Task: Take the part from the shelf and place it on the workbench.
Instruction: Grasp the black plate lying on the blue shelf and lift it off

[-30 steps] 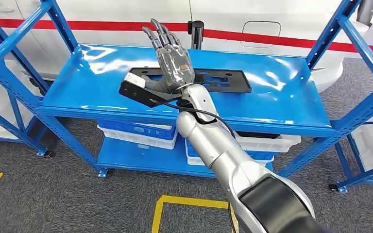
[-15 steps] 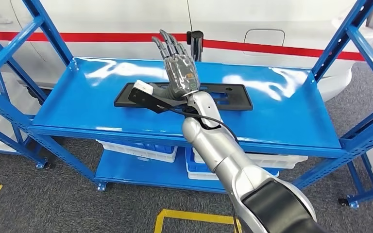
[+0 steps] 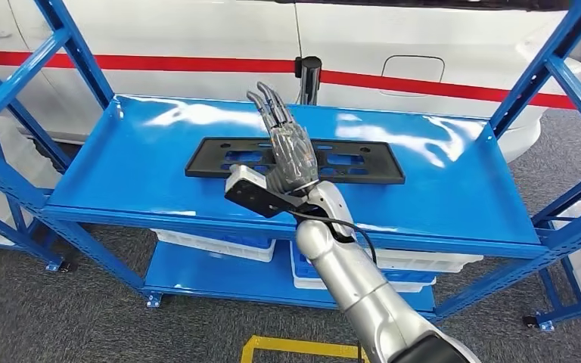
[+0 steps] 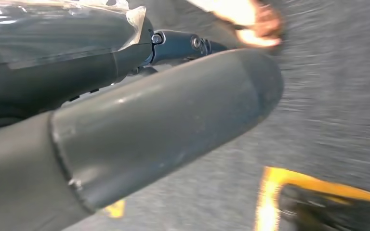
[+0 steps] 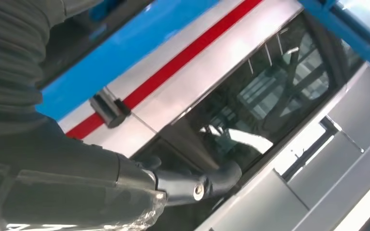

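The part (image 3: pixel 219 162) is a flat black rectangular plate with cutouts, lying in the middle of the blue shelf's top level (image 3: pixel 439 189). My right hand (image 3: pixel 289 147) is raised over the plate's centre, fingers straight and apart, holding nothing; its wrist sits above the plate's front edge. It hides the middle of the plate. In the right wrist view the right hand (image 5: pixel 77 192) stands against the car behind the shelf. My left hand (image 4: pixel 125 120) hangs over the grey floor with its fingers stretched out and nothing in them.
Blue uprights (image 3: pixel 68 53) frame the shelf on both sides. A white car, a red barrier belt and a black post (image 3: pixel 309 76) stand behind it. Blue and white bins (image 3: pixel 219 243) sit on the lower level. Yellow tape (image 3: pixel 295 349) marks the floor.
The whole picture has shifted, so the camera moved. Against the plate, my right hand has drawn back a little toward the front edge and stays spread.
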Tool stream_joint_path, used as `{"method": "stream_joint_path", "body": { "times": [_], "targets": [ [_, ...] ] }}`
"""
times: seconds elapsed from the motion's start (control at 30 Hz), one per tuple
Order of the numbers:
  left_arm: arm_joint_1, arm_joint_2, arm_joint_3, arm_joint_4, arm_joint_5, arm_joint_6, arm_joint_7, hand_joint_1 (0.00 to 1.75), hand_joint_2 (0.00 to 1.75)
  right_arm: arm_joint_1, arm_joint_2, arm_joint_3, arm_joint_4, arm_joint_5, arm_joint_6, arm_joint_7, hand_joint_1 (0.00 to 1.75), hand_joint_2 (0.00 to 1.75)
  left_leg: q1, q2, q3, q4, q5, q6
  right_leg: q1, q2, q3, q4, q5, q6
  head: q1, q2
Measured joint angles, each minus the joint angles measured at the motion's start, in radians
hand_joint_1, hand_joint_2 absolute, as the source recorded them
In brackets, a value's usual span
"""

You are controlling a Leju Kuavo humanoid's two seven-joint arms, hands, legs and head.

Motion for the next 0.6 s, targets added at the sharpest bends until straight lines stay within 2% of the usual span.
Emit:
{"method": "stream_joint_path", "body": {
  "times": [0.07, 0.1, 0.13, 0.27, 0.4, 0.5, 0.6],
  "targets": [
    [0.007, -0.003, -0.011, 0.003, -0.013, -0.011, 0.069, 0.00, 0.00, 0.057, -0.023, 0.015, -0.091, -0.009, 0.024, 0.007, 0.00, 1.75, -0.001, -0.003, 0.004, -0.007, 0.038, 0.001, 0.006, -0.003, 0.000, 0.002, -0.005, -0.016, 0.006, 0.000],
    [0.008, -0.004, -0.015, 0.004, -0.018, -0.017, 0.094, 0.00, 0.00, 0.082, -0.035, 0.024, -0.133, -0.008, 0.036, 0.014, 0.00, 1.75, -0.004, -0.004, 0.005, -0.006, 0.034, 0.003, 0.006, -0.004, 0.003, -0.001, -0.005, -0.025, 0.010, 0.000],
    [0.010, -0.006, -0.019, 0.004, -0.022, -0.022, 0.113, 0.00, 0.00, 0.105, -0.046, 0.033, -0.172, -0.005, 0.051, 0.025, 0.00, 1.75, -0.009, -0.006, 0.005, -0.006, 0.036, 0.009, 0.007, -0.005, 0.004, -0.003, -0.003, -0.028, 0.012, 0.000],
    [0.014, -0.011, -0.033, 0.004, -0.034, -0.029, 0.139, 0.00, 0.00, 0.178, -0.081, 0.078, -0.295, 0.033, 0.099, 0.069, 0.00, 1.75, -0.019, -0.009, 0.005, -0.006, 0.031, 0.025, 0.004, -0.005, 0.009, -0.012, -0.004, -0.027, 0.014, 0.000],
    [0.015, -0.014, -0.039, 0.004, -0.045, -0.027, 0.115, 0.00, 0.00, 0.214, -0.108, 0.121, -0.336, 0.150, 0.115, 0.138, 0.00, 1.75, -0.022, -0.009, 0.005, -0.006, 0.030, 0.033, 0.002, -0.005, 0.011, -0.017, -0.004, -0.027, 0.014, 0.000],
    [0.015, -0.015, -0.040, 0.003, -0.055, -0.021, 0.091, 0.00, 0.00, 0.215, -0.116, 0.137, -0.319, 0.237, 0.078, 0.173, 0.00, 1.75, -0.026, -0.009, 0.005, -0.005, 0.029, 0.035, -0.001, -0.005, 0.012, -0.017, -0.003, -0.017, 0.014, 0.000],
    [0.014, -0.015, -0.040, 0.003, -0.065, -0.015, 0.073, 0.00, 0.00, 0.200, -0.118, 0.140, -0.267, 0.322, 0.017, 0.213, 0.00, 1.75, -0.028, -0.009, 0.005, -0.005, 0.029, 0.036, -0.005, -0.005, 0.016, -0.018, -0.001, 0.009, 0.014, 0.000]
  ]
}}
